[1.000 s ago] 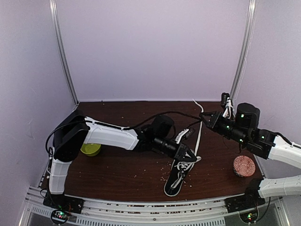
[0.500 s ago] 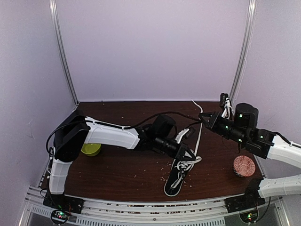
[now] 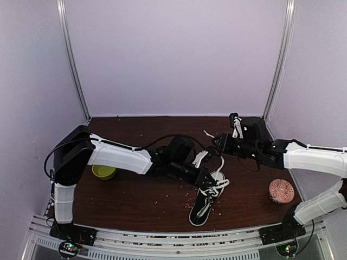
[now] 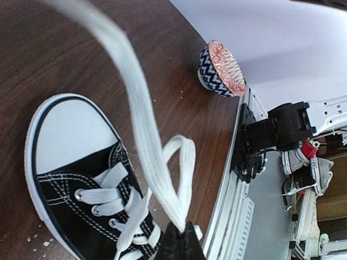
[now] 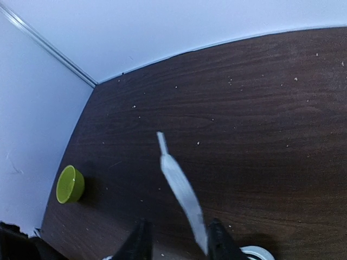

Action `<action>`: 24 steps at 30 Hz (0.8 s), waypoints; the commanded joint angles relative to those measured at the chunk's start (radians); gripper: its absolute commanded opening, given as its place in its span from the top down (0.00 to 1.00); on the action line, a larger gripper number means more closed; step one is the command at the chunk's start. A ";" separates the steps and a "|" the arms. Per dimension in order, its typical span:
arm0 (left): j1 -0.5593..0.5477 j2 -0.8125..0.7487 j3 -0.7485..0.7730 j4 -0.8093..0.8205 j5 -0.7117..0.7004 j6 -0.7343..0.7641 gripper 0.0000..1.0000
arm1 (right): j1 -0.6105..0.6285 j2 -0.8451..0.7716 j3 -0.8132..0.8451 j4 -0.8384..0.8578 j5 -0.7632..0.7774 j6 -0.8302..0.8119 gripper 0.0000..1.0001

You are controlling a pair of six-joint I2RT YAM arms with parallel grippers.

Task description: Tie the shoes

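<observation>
Left gripper (image 4: 181,238): black fingers pressed together, pinching a flat woven white lace (image 4: 142,124) just above the sneaker's eyelets; the lace rises from the pinch as a loose loop and a long taut band.

Right gripper (image 5: 178,238): fingers parted, a second lace strand (image 5: 181,192) running up between them, close to one finger; contact cannot be told.

The sneaker (image 3: 205,205) lies at lower centre of the top view on the dark wood-grain table (image 5: 260,108): black canvas, white stitching, smooth white rubber toe cap and sole.
</observation>
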 commanded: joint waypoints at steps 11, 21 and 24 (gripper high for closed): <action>0.052 -0.078 -0.048 0.116 -0.070 -0.088 1.00 | -0.138 -0.149 -0.128 -0.070 -0.112 -0.119 0.21; 0.059 -0.069 -0.023 0.090 -0.050 -0.092 1.00 | -0.067 -0.186 -0.473 0.299 -0.231 0.037 0.37; 0.059 -0.069 -0.022 0.084 -0.050 -0.092 1.00 | -0.039 -0.114 -0.478 0.365 -0.242 0.059 0.45</action>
